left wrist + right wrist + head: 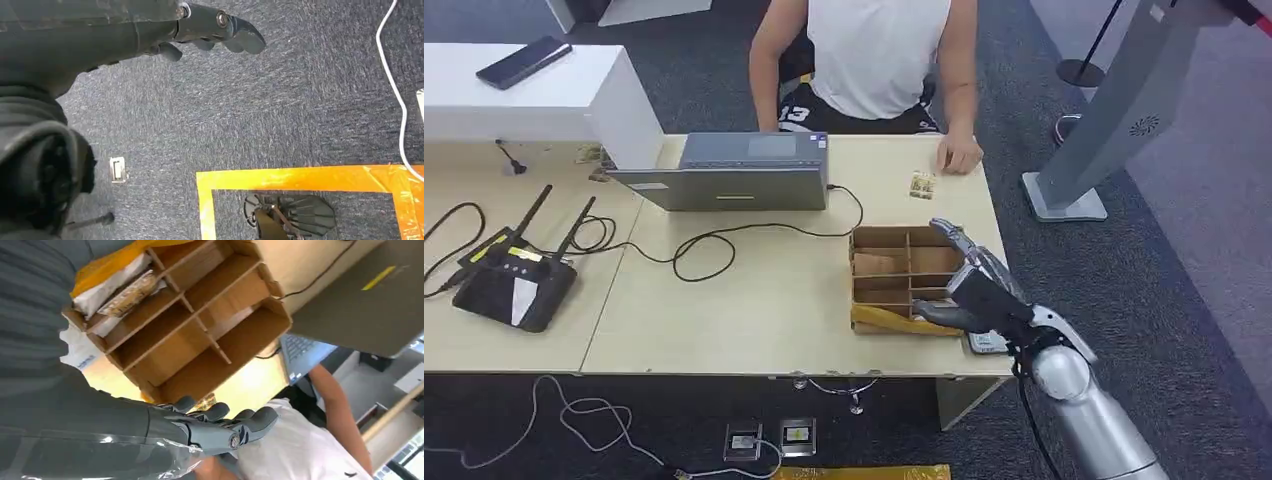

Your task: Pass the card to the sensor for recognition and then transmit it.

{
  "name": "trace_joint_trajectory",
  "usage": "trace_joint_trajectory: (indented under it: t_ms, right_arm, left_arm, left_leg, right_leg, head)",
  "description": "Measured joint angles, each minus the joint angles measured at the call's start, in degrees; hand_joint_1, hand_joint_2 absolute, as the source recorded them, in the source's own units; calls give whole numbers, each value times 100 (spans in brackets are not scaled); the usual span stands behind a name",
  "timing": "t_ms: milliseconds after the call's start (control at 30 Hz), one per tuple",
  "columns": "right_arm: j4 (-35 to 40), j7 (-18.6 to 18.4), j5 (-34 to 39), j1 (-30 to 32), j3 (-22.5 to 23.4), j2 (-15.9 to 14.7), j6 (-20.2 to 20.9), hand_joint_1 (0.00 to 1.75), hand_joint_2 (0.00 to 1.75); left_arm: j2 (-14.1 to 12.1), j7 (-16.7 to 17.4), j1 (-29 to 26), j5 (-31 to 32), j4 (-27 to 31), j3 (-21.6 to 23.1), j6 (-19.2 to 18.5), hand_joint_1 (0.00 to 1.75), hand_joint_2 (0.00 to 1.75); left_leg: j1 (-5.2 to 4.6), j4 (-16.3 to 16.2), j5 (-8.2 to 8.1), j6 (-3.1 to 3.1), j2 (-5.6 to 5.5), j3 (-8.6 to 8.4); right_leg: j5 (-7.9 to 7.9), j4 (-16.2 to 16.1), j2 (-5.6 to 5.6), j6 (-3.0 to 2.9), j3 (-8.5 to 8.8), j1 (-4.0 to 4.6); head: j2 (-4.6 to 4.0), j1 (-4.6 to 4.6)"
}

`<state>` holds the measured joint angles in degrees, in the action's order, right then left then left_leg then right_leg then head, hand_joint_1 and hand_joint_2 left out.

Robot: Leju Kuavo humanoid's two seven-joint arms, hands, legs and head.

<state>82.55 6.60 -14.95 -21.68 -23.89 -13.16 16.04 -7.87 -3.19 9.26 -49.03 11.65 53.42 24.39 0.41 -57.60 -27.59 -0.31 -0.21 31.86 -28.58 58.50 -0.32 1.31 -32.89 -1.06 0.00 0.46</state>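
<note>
Head view, near first: right hand [972,290] hovering at 5 o'clock over divider box [894,262], fingers spread, empty. Probably the card [125,287] among packets in nearest slot. Reach stage; next needs a clean pinch.

A pale beige table [754,310] is carrying a brown cardboard divider box [902,268] edged with yellow tape, a grey laptop [734,172] and a black router [514,280], while orange tape [300,178] is striping the dark grey-blue carpet [280,105].
</note>
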Motion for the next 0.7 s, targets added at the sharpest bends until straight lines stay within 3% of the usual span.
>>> trace_joint_trajectory:
  t_ms: [267, 700]
  right_arm:
    - [0, -42, -215, 27, -61, -85, -35, 0, 175]
    - [-70, -256, -2927, 38, -474, -345, -1110, 0, 175]
  left_arm:
    - [-15, 0, 2, 0, 0, 0, -24, 0, 0]
    - [-28, 20, 4, -22, 0, 0, -17, 0, 0]
  left_leg:
    - [0, 0, 0, 0, 0, 0]
    - [0, 0, 0, 0, 0, 0]
  right_leg:
    - [0, 0, 0, 0, -1, 0]
    - [0, 0, 0, 0, -1, 0]
  head:
    - [0, -2]
    - [0, -2]
